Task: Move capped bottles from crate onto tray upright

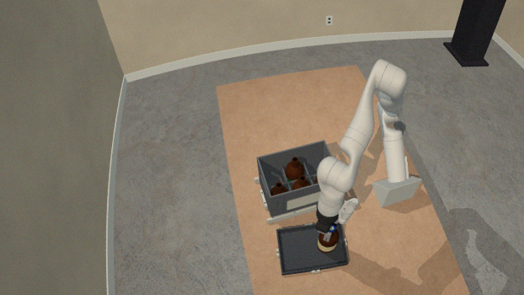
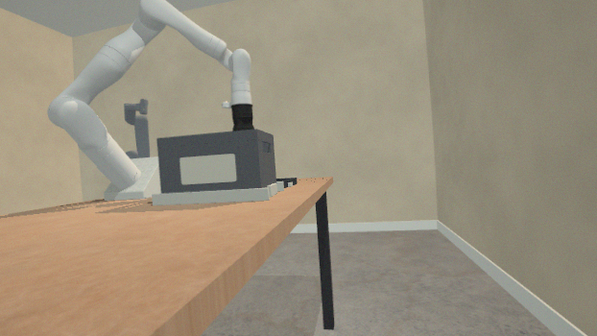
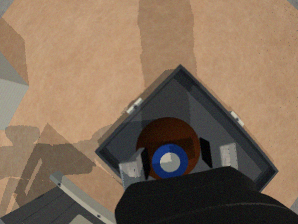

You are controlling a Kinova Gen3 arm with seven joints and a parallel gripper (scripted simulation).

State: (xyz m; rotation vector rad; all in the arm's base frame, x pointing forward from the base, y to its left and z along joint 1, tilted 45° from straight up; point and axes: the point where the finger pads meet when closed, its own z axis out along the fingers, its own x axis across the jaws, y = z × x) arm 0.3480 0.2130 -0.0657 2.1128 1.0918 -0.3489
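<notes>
With its fingers spread wide of the blue-capped bottle (image 3: pixel 169 148) at lower centre, the gripper (image 3: pixel 172 163) holds nothing — lift straight up, clearing the cap, so the bottle stays upright on the tray (image 3: pixel 249 145).

On the counter (image 1: pixel 291 101), a grey divided crate (image 1: pixel 278 202) is seen holding brown bottles (image 1: pixel 294 168). Just beside it, a dark tray (image 1: pixel 295 253) carries an upright blue-capped bottle (image 1: pixel 328 239), above which the opened claw (image 1: pixel 327 227) is positioned.
</notes>
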